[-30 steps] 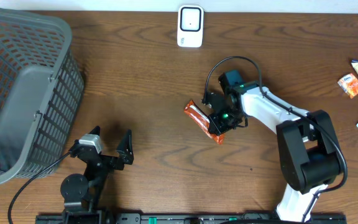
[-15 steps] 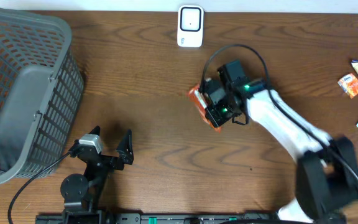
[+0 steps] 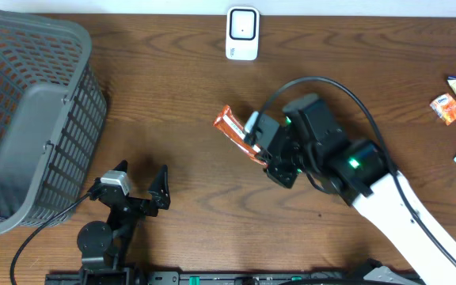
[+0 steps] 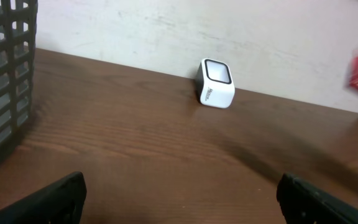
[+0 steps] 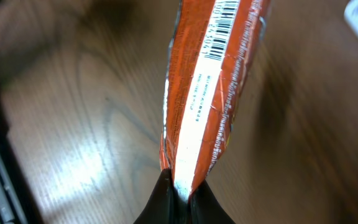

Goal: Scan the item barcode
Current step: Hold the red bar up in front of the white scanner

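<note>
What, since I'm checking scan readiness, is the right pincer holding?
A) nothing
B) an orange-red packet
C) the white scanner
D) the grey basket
B: the right pincer is shut on one end of the packet, whose barcode shows in the right wrist view.

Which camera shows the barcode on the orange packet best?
Right wrist: the barcode faces the lens, close and sharp. Overhead shows the packet only as a small orange strip; left wrist catches just a blurred red edge.
</note>
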Tool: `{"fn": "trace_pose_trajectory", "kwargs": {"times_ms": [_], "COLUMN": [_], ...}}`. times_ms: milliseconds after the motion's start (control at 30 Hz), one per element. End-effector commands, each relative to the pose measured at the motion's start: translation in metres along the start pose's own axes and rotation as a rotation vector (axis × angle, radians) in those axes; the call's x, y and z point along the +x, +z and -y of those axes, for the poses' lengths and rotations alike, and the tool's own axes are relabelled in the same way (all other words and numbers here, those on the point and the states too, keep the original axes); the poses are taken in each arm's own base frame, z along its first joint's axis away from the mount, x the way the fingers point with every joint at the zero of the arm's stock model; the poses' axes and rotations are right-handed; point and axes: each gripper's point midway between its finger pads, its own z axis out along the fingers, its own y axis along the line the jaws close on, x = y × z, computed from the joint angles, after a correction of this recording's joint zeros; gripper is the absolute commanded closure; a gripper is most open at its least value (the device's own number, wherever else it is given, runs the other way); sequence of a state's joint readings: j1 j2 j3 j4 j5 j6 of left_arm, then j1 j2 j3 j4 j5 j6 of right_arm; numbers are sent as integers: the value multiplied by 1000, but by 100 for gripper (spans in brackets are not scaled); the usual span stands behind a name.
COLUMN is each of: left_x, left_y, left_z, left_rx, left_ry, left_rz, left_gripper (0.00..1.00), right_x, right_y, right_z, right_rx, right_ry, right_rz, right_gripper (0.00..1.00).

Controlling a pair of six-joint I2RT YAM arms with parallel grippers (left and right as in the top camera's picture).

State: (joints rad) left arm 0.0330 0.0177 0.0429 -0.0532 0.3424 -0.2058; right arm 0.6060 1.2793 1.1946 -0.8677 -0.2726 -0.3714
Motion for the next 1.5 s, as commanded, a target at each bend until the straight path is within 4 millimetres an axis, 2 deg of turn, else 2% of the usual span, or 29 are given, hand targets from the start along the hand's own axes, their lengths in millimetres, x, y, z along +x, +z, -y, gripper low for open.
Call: {"fn": "trace_pose_trajectory", "kwargs": {"times_ms": [0, 133, 333, 433, 533, 667, 767, 867, 967, 1067, 1200, 1367, 1467], "left_x": [16, 16, 16, 16, 16, 16, 16, 16, 16, 16, 16, 16, 16], "left_y": [2, 2, 2, 2, 2, 2, 2, 2, 2, 2, 2, 2, 2], "left_z": [-3, -3, -3, -3, -3, -3, -3, -3, -3, -3, -3, -3, -3], "left_rx": [0, 0, 0, 0, 0, 0, 0, 0, 0, 0, 0, 0, 0], "left_ry": [-10, -10, -10, -10, -10, -10, -10, -10, -10, -10, -10, -10, -10], "left_rz": [-40, -40, -40, -40, -40, -40, -40, -40, -40, -40, -40, -40, -40], "left_gripper": [2, 2, 2, 2, 2, 2, 2, 2, 2, 2, 2, 2, 2], "right_x": [-12, -16, -15, -17, -19, -20, -22, -24, -23, -25, -35, -44, -49], "right_y": [-23, -34, -33, -28, -11, 24, 51, 78, 91, 91, 75, 69, 74], "right_z": [-10, -13, -13, -2, 27, 71, 97, 123, 149, 191, 247, 286, 301], "right_rx": [15, 26, 25, 72, 198, 366, 440, 477, 517, 629, 822, 972, 1035], "right_ry": [-73, -84, -83, -84, -79, -94, -121, -68, -8, 18, 7, -78, -101], "right_rz": [70, 103, 100, 96, 64, -3, -30, -8, 24, 76, 167, 235, 250], "right_gripper": [99, 99, 99, 99, 99, 99, 99, 99, 99, 99, 99, 99, 99]}}
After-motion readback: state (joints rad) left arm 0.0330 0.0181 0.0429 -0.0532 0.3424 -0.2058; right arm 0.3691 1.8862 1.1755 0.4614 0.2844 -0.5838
